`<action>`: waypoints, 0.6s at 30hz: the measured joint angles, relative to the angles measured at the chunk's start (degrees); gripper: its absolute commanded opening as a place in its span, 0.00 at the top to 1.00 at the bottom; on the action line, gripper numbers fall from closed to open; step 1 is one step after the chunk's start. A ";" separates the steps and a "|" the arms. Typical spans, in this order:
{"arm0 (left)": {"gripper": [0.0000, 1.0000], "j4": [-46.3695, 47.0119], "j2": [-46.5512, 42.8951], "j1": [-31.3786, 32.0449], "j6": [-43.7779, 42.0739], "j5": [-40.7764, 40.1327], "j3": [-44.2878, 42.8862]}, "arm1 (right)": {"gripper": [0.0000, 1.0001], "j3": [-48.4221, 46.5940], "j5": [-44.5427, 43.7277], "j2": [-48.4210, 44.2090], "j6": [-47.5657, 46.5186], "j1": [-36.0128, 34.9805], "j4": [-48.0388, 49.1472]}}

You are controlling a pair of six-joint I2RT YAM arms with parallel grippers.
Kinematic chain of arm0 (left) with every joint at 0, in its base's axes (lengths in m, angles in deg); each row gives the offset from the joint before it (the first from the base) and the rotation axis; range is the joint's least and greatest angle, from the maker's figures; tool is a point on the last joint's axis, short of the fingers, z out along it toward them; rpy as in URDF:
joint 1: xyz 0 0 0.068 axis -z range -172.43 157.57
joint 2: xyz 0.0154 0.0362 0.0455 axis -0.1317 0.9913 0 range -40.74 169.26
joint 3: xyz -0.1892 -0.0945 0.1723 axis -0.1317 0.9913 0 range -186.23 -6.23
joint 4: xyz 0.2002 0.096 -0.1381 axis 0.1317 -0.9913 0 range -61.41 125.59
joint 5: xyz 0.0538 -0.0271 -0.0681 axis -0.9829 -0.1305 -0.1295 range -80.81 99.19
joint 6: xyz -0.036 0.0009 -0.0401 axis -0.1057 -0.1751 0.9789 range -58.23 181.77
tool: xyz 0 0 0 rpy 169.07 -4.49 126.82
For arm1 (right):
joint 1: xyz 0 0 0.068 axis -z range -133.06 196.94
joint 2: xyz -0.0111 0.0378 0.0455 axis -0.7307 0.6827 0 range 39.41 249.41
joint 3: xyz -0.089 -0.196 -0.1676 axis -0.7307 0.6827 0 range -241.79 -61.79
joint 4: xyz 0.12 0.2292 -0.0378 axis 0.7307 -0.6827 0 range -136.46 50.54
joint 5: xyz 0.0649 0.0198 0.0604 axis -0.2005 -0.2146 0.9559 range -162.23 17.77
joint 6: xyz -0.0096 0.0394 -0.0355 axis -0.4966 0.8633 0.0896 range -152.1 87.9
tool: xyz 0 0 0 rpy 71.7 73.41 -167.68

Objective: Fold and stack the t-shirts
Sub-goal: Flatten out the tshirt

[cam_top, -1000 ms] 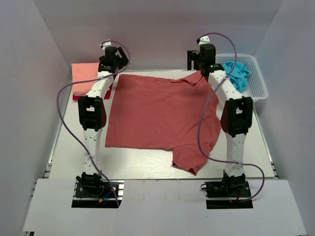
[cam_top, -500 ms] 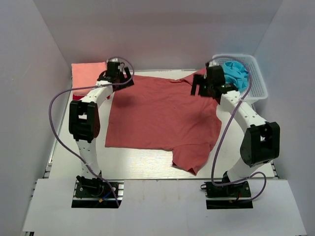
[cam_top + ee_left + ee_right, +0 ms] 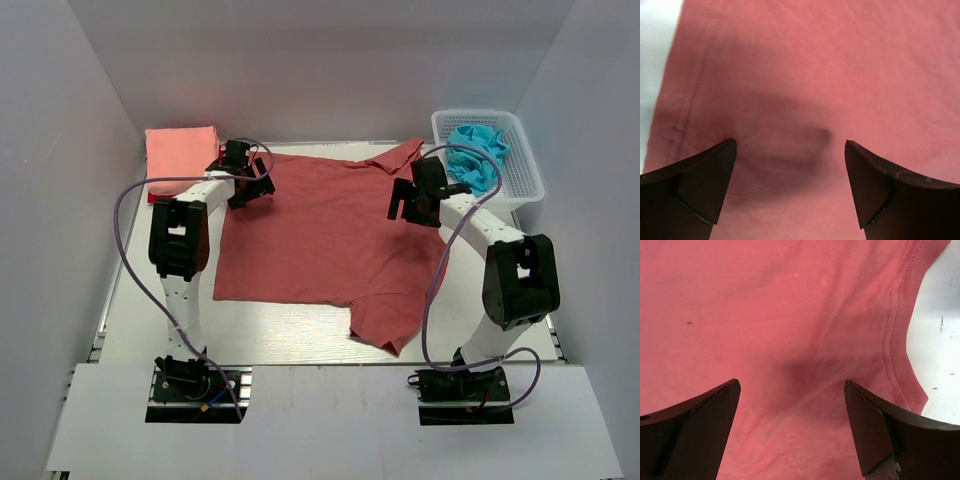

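A large dusty brick-red t-shirt point(image 3: 325, 235) lies spread flat on the table, one sleeve hanging toward the front right. My left gripper point(image 3: 252, 187) hovers open over its far left part; the cloth point(image 3: 805, 75) with its stitched hem fills the left wrist view. My right gripper point(image 3: 408, 205) hovers open over its far right part, near a seamed edge point(image 3: 897, 315). Both hold nothing. A folded salmon-pink tee point(image 3: 180, 158) lies at the far left on a bright red one point(image 3: 158, 197).
A white mesh basket point(image 3: 522, 170) with blue cloth point(image 3: 478, 150) stands at the far right. Grey walls close in the table on three sides. Purple cables loop from both arms.
Both arms have swung down and inward from the back edge, from above the shirt's far corners to low over the cloth. The shirt's far right corner is still rumpled.
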 measured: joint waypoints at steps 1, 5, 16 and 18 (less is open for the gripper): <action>0.00 -0.31 0.00 -0.04 0.50 -0.96 0.02 | 0.10 0.00 -0.17 0.57 0.17 0.00 0.24; 0.00 -1.31 -0.35 -0.11 2.16 -4.79 0.46 | 0.10 0.00 -0.98 2.69 0.72 0.07 0.46; 0.00 -8.46 -1.53 -2.25 3.87 -11.80 0.61 | 0.10 -0.22 0.48 5.40 1.11 0.20 0.42; 0.00 -10.95 -1.57 -2.14 2.93 -11.50 -0.90 | 0.10 -0.09 1.44 4.59 1.16 0.15 -0.07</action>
